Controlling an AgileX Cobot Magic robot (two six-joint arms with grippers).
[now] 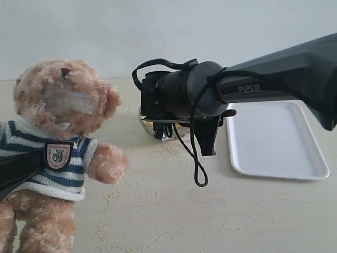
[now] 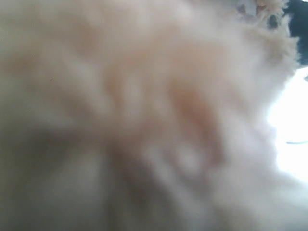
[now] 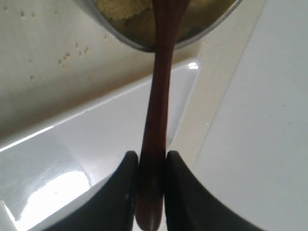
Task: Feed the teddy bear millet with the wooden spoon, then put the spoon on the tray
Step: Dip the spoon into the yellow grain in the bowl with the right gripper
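The right hand (image 3: 151,166) was clenched on the wooden spoon (image 3: 161,86): the thin handle was gripped between the two dark fingers (image 3: 126,180), near its end. Just under the hand a corner of the white tray (image 3: 96,139) was seen, lying on the table (image 1: 210,211). Ahead of the fingertips the handle was stretched past the rim of the tray and over the edge of the steel bowl (image 3: 110,30), in which a heap of millet (image 3: 120,7) was kept. The round end of the spoon was cut off by the edge of the right wrist view. More millet was scattered on the table around the bowl. To the left of the bowl, well apart from the right hand, the teddy bear (image 1: 58,105) was seen upright in its striped shirt. In the left wrist view only blurred fur of the bear was shown, very close. The left hand itself was made out in the exterior view, clenched on the bear.
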